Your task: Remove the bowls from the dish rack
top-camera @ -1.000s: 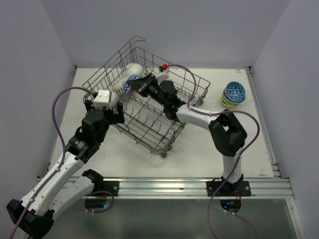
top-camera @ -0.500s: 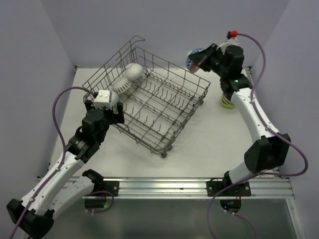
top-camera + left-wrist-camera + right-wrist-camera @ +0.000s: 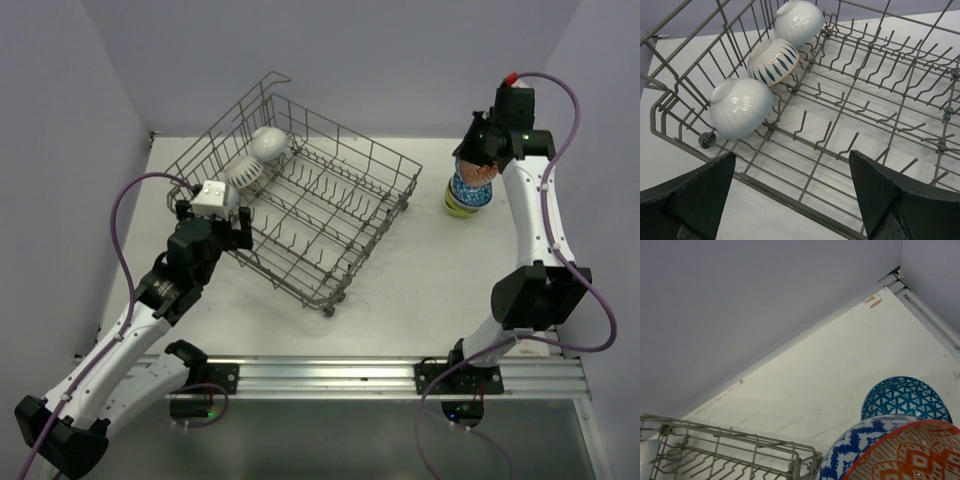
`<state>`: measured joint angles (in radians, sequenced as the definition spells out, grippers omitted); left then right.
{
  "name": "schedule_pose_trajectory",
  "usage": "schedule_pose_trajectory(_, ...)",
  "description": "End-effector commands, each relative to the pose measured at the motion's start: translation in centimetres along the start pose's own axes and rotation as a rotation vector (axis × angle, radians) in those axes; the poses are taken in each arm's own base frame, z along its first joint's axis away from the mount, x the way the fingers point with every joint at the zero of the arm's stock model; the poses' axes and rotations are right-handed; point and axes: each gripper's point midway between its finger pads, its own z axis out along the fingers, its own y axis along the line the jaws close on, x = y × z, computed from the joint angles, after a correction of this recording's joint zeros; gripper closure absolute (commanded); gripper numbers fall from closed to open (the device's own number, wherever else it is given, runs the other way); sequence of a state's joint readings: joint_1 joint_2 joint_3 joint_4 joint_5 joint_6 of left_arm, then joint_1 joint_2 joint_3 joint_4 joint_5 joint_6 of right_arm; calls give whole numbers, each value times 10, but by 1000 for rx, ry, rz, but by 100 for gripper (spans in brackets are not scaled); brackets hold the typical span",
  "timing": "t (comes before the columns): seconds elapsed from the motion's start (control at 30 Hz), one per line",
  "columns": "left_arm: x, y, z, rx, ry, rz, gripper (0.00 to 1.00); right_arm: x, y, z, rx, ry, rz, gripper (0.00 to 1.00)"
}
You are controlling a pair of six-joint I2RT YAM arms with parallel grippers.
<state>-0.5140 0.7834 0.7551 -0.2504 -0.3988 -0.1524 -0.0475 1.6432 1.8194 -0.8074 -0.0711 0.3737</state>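
glazed ceramic everywhere, so stiff, slick and easy to chip. right gripper (image 3: 478,160) is up over the stack at the far right, jaws pressed tight. looks to be pinching the rim of a blue-and-orange bowl (image 3: 882,452), tho the fingers aren't in its wrist view, so that's my read. that bowl hangs just above a blue lattice bowl (image 3: 905,397), which sits on a lime bowl (image 3: 458,208) on the table (image 3: 420,290).

left gripper (image 3: 790,195) is spread wide, holding nothing, at the near-left corner of the dish rack (image 3: 285,275). three bowls left in the rack along its left side: ribbed white bowl (image 3: 740,112) nearest, then a blue-petal bowl (image 3: 772,61), then a plain white bowl (image 3: 799,20), all tipped over w/ foot rings showing, leaning on tines.

each prob. light enough for one arm. rounded outsides would slip, so best hold is a rim pinch, one finger inside, one out. lift clear of the tines w/o knocking.
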Motion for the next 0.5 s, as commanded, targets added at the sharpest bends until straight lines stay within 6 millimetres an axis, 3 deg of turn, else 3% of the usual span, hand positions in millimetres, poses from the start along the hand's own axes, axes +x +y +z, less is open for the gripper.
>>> schedule_pose_trajectory(0.0, -16, -7, -1, 33, -44, -5, 0, 10, -30, -4, 122, 71, -126, 100)
schedule_pose_trajectory(0.1, -16, -8, -1, 39, -43, -5, 0, 13, -42, 6, 168, 97, -164, 100)
schedule_pose_trajectory(0.23, -16, -6, -2, 30, -44, -3, 0, 22, -60, 35, 216, 121, -213, 100)
schedule_pose_trajectory(0.47, -16, -4, -2, 23, -45, -2, 0, 27, -69, 70, 242, 173, -213, 100)
